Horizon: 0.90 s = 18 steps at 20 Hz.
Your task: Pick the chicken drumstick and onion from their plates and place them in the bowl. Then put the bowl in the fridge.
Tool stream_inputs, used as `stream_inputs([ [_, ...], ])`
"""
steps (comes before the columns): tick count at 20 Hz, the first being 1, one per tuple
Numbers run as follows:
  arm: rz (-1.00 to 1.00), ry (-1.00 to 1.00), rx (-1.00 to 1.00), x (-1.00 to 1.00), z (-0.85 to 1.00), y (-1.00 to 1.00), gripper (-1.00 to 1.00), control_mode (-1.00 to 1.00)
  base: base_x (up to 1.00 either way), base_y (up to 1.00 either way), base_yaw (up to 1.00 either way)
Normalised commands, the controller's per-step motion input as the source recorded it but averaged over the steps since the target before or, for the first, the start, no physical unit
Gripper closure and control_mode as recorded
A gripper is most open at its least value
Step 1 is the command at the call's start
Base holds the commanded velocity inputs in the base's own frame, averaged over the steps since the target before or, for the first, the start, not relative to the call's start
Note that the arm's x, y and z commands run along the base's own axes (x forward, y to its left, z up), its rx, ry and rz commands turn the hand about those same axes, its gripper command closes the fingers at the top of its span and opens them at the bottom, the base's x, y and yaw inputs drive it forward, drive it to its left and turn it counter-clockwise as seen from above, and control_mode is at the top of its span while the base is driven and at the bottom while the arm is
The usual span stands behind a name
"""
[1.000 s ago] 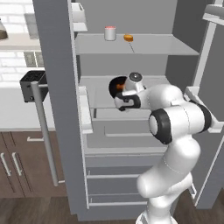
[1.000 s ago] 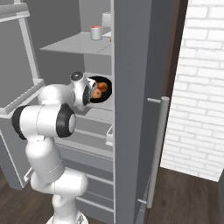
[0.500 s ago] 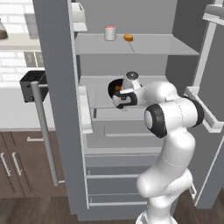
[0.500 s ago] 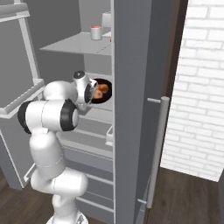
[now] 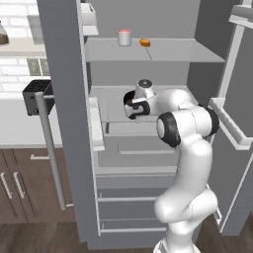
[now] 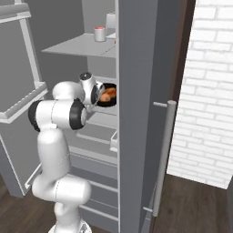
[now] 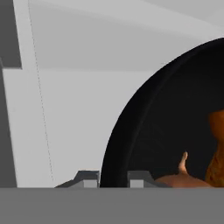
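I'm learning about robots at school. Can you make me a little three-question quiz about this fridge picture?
1. True or false: the black bowl is inside the fridge.
2. Which food lies in the bowl? A) chicken drumstick B) banana C) bread
3. Fill in: the hand is shut on the bowl's ____.

Key: 1 true; 2 A; 3 rim.

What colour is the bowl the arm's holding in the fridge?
Black: the bowl shows best in the hand view, dark rim against the pale fridge shelf.
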Motion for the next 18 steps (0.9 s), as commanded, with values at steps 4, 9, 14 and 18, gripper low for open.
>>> stream_inputs([
  [4,0.01,0.01,0.0,0.56,-0.14,0.0,1.0,-1.0,0.0,0.0,0.0],
  [9,0.02,0.01,0.0,0.12,-0.25,0.0,-1.0,-1.0,0.0,0.0,0.0],
  [14,0.02,-0.06,-0.01,-0.01,0.17,0.02,-1.0,-1.0,0.0,0.0,0.0],
  [18,0.03,-0.15,-0.01,-0.26,0.41,0.13,-1.0,-1.0,0.0,0.0,0.0],
])
